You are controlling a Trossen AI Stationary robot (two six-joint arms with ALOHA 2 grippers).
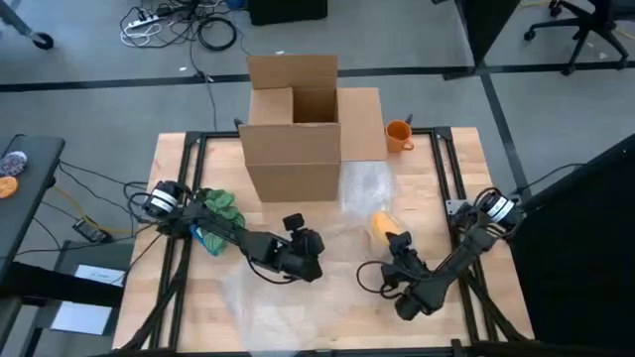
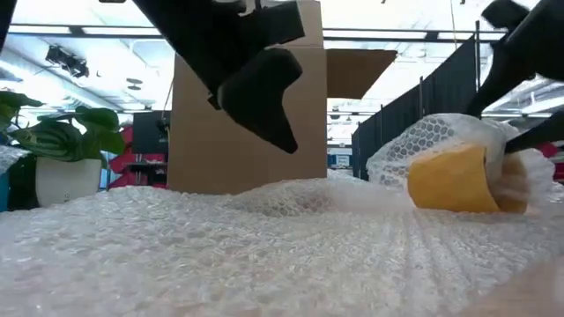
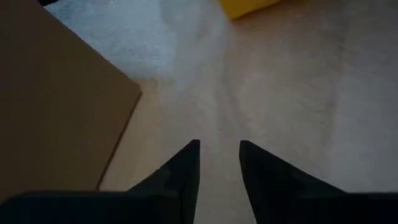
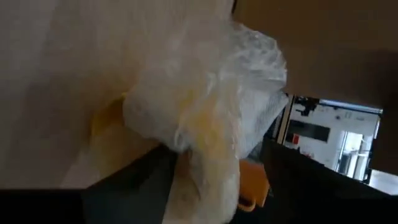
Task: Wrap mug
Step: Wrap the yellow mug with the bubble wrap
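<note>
Right jaws pinching bubble wrap over yellow mug

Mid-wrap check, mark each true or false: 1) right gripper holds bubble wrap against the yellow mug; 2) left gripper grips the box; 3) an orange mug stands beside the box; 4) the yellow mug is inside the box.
1) True: the right gripper pinches bubble wrap against the yellow mug.
2) False: the left gripper is open, above the wrap, holding nothing.
3) True: the orange mug stands by the cardboard box.
4) False: it lies on the wrap.
</note>
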